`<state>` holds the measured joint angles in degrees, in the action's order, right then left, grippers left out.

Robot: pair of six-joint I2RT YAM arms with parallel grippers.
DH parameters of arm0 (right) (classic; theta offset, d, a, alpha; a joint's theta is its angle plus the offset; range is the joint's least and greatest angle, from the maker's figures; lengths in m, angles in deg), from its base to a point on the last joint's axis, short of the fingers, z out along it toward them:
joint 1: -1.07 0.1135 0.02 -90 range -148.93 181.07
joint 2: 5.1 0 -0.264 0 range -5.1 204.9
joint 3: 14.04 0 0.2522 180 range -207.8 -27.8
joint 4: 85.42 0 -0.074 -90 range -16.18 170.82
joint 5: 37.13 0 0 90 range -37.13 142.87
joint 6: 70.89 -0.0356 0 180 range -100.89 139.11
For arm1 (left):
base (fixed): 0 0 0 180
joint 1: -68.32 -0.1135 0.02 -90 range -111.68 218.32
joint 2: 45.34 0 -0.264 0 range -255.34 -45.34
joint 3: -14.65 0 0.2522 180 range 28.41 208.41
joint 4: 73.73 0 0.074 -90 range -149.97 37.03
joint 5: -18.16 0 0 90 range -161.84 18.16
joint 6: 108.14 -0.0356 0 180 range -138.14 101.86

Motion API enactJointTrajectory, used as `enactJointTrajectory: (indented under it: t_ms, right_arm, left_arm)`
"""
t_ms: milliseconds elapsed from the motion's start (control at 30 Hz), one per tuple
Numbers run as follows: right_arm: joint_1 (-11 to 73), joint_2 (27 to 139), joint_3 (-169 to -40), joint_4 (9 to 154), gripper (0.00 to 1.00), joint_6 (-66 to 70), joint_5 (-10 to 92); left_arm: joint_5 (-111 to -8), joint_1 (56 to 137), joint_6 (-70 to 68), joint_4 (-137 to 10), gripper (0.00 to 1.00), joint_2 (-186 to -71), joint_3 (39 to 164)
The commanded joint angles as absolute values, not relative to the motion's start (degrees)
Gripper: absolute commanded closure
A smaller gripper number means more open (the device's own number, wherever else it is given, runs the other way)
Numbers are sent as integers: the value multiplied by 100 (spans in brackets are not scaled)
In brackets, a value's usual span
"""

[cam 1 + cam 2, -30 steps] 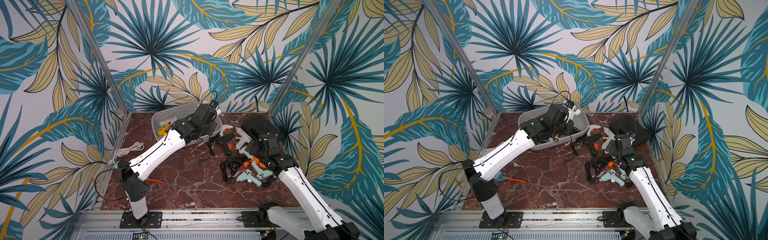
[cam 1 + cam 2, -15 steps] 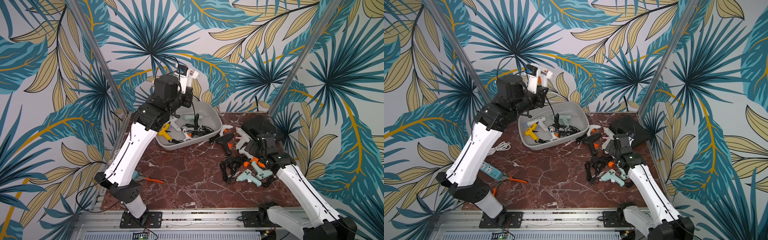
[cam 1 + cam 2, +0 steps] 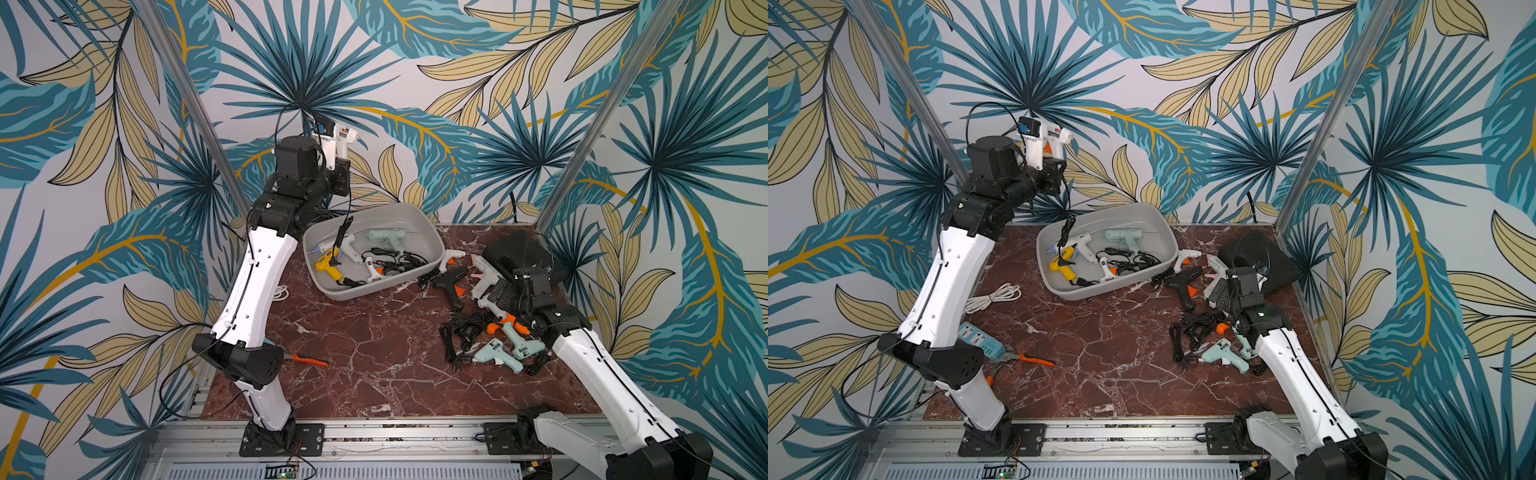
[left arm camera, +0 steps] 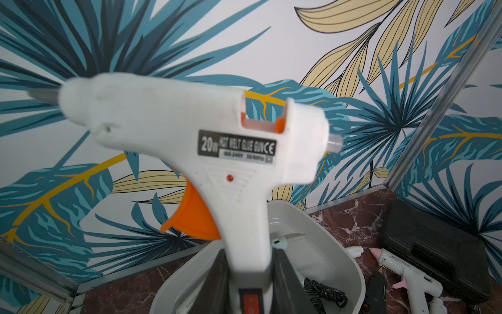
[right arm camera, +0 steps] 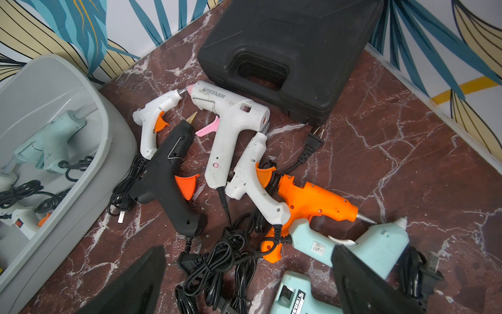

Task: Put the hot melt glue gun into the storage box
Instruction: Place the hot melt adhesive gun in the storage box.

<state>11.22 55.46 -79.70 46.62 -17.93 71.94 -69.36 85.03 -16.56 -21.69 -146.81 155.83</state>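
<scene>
High over the back-left corner of the red marble table, in both top views, the left gripper carries a white plastic hot melt glue gun, cord dangling into the light grey plastic storage box. Left wrist — jaws clamped on its handle. Right wrist — right gripper spread, empty. Next: lower over the box, release.

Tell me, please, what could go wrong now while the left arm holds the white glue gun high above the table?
1. The left gripper pinches the white glue gun only at the bottom of its handle. The gun could tilt or slip, and a drop from this height might hit the rim of the storage box or miss it.
2. Its cord hangs down into the box near the yellow glue gun and could snag there.
</scene>
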Motion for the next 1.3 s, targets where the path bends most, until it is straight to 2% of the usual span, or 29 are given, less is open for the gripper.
enactJointTrajectory:
  t_ms: [0, 233, 633, 1033, 1267]
  right_arm:
    - [1118, 5491, -7860, 4715, 1, -1870, 7100]
    - [1110, 5523, -7878, 4721, 0, -1869, 7055]
    - [1119, 5655, -7873, 4784, 0, -1903, 6932]
    - [1118, 5657, -7829, 4760, 0, -1925, 6905]
    - [1112, 5669, -7851, 4616, 1, -1921, 7019]
  left_arm:
    - [-6747, 8488, -1779, -2447, 100, -14747, 15252]
    - [-7273, 8492, -1956, -2412, 100, -15033, 14453]
    - [-7923, 8635, -2757, -1169, 100, -16576, 15254]
    - [-7200, 8647, -2862, -895, 100, -17822, 15983]
    - [-6925, 8649, -2792, -785, 100, -18171, 16016]
